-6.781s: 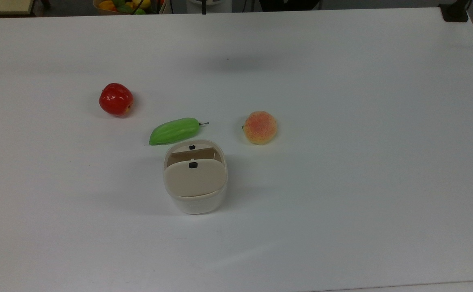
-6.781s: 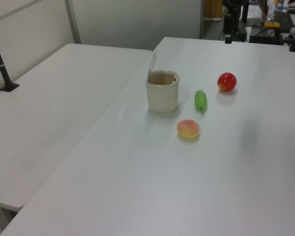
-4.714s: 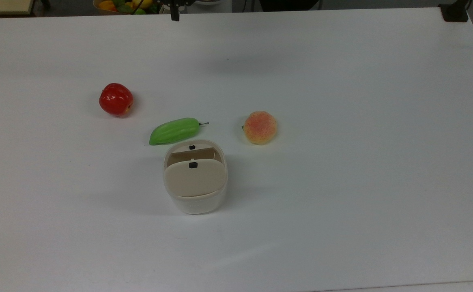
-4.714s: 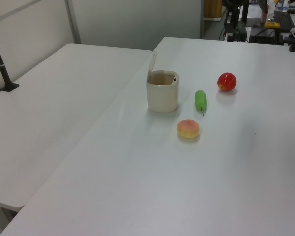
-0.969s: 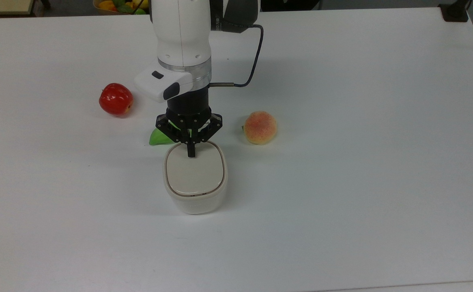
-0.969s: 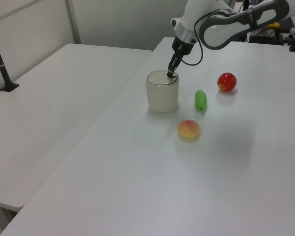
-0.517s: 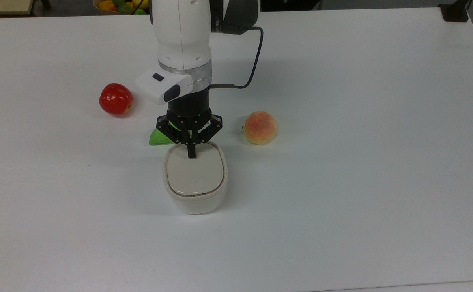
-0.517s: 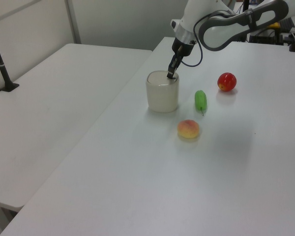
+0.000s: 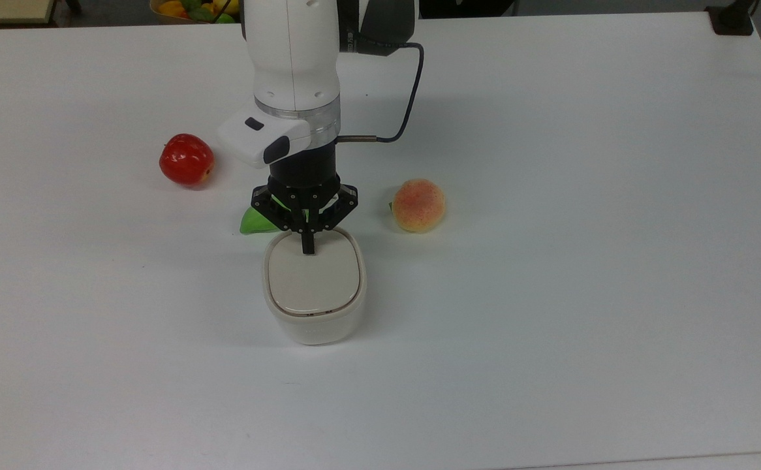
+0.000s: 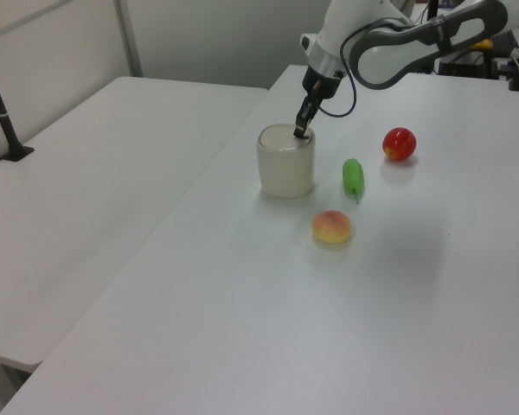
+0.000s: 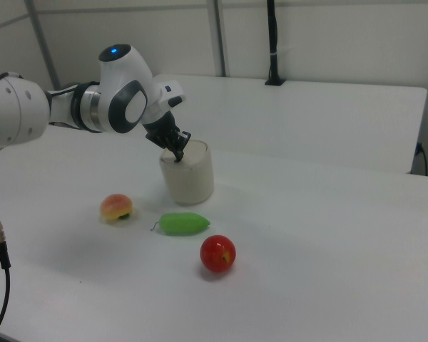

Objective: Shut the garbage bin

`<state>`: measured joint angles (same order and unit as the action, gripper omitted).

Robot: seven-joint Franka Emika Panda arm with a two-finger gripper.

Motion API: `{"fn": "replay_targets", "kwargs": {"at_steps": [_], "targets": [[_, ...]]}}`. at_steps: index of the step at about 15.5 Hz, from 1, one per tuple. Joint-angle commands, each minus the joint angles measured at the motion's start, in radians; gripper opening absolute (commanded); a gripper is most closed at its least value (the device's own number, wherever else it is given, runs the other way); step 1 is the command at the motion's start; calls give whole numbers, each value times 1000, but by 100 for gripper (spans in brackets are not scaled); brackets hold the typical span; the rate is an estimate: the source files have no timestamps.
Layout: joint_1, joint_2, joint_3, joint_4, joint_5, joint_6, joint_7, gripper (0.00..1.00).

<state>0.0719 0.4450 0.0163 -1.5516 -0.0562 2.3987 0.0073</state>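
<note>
In the top view, the garbage bin (image 9: 314,294) stands a little left of the frame's centre on the white table (image 9: 583,261), its beige lid (image 9: 314,279) lying flat in the rim. The arm (image 9: 292,65) comes down from the top edge, and the gripper (image 9: 307,250) has its two black fingers pressed together into one narrow tip, holding nothing, with that tip resting on the lid's upper edge. A green vegetable (image 9: 254,222) peeks out just above and left of the bin, mostly hidden behind the gripper's body. A red apple (image 9: 186,160) sits in the upper left, well apart from the bin, and a peach (image 9: 418,205) lies to the upper right of the bin

In the left view, the bin (image 10: 286,162) is in the upper middle of the frame, lid down. The gripper (image 10: 300,132) reaches from the upper right and its tip meets the lid near the top right of the rim. The green vegetable (image 10: 353,177) lies to the right of the bin, the apple (image 10: 399,143) further right and higher, the peach (image 10: 331,227) below and right

In the right view, the bin (image 11: 187,172) is just left of centre, the gripper (image 11: 177,156) touching the lid's left side. The peach (image 11: 116,207) lies lower left, the green vegetable (image 11: 183,224) straight below the bin, the apple (image 11: 217,254) lower still
</note>
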Motion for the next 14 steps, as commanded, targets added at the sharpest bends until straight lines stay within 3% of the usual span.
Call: {"fn": "replay_targets", "kwargs": {"at_steps": [1, 11, 14], "targets": [[12, -46, -9, 8, 4, -107, -3, 0], [14, -294, -10, -1, -13, -669, -13, 0], [12, -360, -9, -13, -65, -780, -13, 0]]}}
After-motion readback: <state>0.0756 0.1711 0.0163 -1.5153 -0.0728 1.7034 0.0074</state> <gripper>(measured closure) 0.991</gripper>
